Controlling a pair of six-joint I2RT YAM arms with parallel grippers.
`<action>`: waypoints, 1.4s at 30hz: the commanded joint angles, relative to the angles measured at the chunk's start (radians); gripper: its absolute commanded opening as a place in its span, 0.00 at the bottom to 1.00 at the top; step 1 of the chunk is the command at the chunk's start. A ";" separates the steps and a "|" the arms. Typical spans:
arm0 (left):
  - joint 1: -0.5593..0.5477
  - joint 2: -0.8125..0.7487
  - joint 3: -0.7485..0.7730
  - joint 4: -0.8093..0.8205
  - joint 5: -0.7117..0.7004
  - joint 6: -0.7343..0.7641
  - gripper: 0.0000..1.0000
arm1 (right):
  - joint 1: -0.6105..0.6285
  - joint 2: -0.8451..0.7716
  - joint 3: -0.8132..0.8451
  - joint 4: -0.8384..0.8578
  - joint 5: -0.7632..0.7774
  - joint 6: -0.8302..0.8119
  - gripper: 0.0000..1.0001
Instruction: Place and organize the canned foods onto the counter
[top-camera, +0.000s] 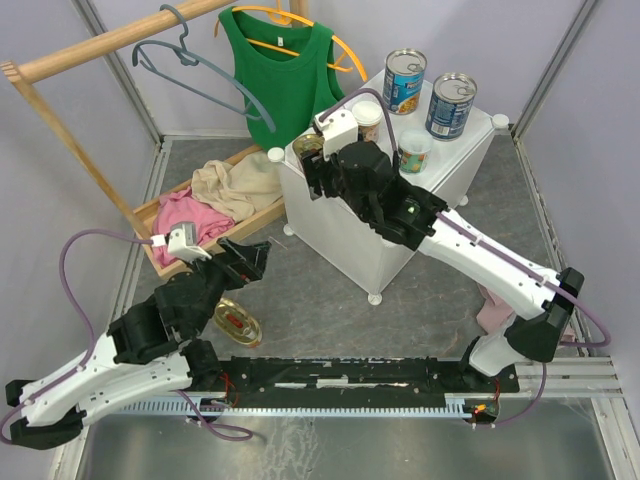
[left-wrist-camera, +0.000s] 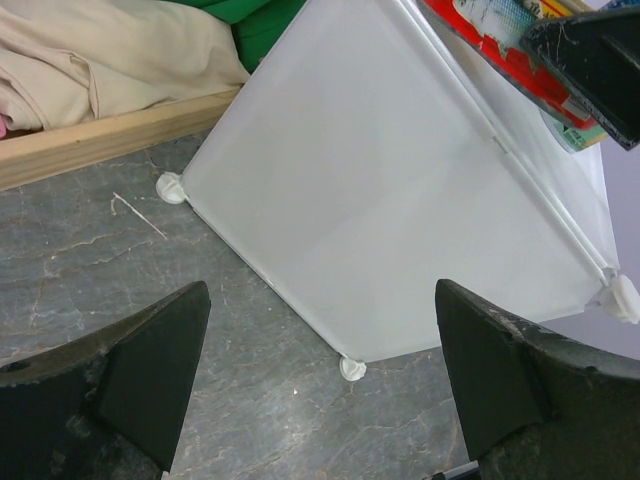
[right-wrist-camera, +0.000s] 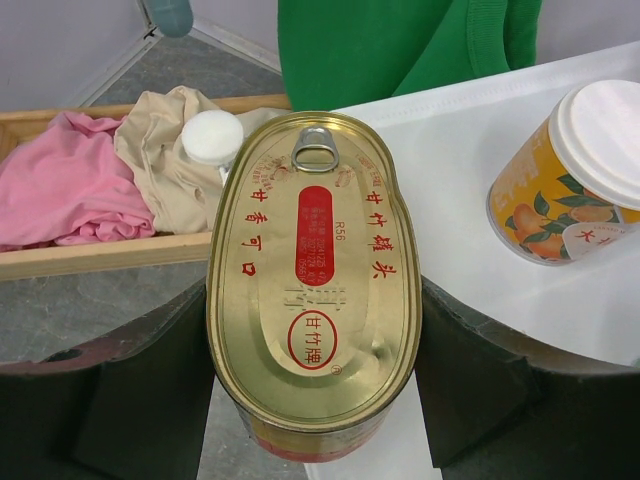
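I count six cans: two tall blue-labelled cans (top-camera: 404, 80) (top-camera: 451, 104), two small white-lidded cans (top-camera: 367, 118) (top-camera: 414, 150) and two flat oval gold tins (top-camera: 238, 322) (right-wrist-camera: 312, 270). There's one white counter (top-camera: 340, 232), one wooden tray (right-wrist-camera: 100, 258), two hangers (top-camera: 185, 52) (top-camera: 345, 55), one green top (top-camera: 280, 80) and two crumpled garments (top-camera: 180, 212) (top-camera: 240, 185), pink and beige.
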 joint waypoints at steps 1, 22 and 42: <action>-0.001 0.028 0.038 0.058 0.004 0.035 1.00 | -0.041 -0.003 0.056 0.118 -0.066 0.016 0.01; 0.000 0.108 0.046 0.114 0.009 0.039 1.00 | -0.206 0.043 -0.049 0.195 -0.319 0.035 0.01; -0.002 0.125 0.045 0.121 0.019 0.027 1.00 | -0.229 -0.006 -0.119 0.169 -0.445 -0.051 0.01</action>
